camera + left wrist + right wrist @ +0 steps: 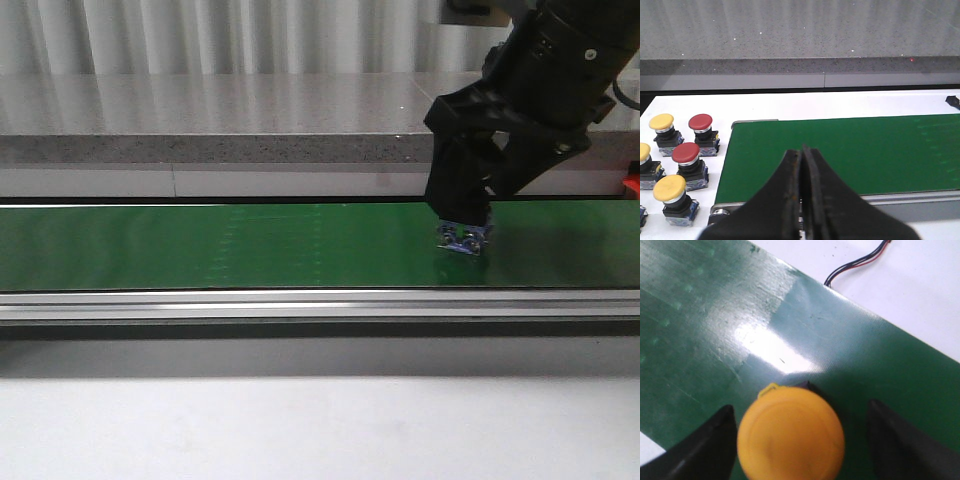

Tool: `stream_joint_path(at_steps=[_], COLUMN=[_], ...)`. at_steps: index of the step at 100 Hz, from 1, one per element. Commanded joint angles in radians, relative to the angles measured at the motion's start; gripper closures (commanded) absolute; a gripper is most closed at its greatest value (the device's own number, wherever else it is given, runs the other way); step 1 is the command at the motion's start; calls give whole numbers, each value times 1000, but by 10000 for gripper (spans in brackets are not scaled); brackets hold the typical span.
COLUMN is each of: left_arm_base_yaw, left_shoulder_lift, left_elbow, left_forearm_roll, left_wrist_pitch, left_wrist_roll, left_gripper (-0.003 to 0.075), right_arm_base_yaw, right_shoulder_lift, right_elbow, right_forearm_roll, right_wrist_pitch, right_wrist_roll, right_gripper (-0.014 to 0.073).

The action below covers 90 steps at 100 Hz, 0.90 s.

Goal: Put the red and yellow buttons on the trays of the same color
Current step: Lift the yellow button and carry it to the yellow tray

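A yellow button (pixel 790 435) stands on the green belt (pixel 700 315). My right gripper (pixel 800 407) is open, with one finger on each side of the button's cap, and a gap shows on one side. In the front view the right gripper (pixel 463 232) is low over the belt (pixel 200 245) at the right, and the button's blue base (pixel 462 241) shows between its tips. My left gripper (pixel 802 150) is shut and empty above the belt's left end. Beside that end stand red buttons (pixel 700 121) (pixel 685 152) and yellow buttons (pixel 661 121) (pixel 669 187). No tray is in view.
An aluminium rail (pixel 300 305) runs along the belt's near edge. A grey stone ledge (pixel 200 120) lies behind the belt. Thin wires (pixel 855 262) lie on the white surface past the belt. A red-orange object (pixel 632 187) sits at the far right edge.
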Motion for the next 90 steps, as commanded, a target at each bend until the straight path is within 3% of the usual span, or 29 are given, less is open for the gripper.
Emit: stream_joint_path(at_steps=[1, 13, 20, 38, 54, 90], left_arm_base_yaw=[-9, -9, -9, -9, -9, -9], left_shoulder_lift=[7, 7, 7, 7, 7, 7], left_elbow=[-27, -27, -27, -27, -27, -27], left_forearm_roll=[-2, -2, -2, -2, -2, -2], left_wrist_pitch=[-72, -72, -72, -72, -72, -72], left_wrist_roll=[-8, -8, -8, -8, -8, -8], left_gripper=[741, 741, 741, 741, 741, 741], right_arm_base_yaw=[1, 0, -1, -20, -108, -502], right_shoulder_lift=[-38, -38, -39, -80, -172, -286], right_elbow=[-33, -33, -33, -33, -32, -10], right_forearm_roll=[19, 18, 13, -63, -150, -193], right_wrist_pitch=[-50, -44, -35, 17, 51, 110], right_wrist_roll=[-13, -13, -13, 12, 182, 384], right_gripper=[228, 396, 446, 451, 451, 451])
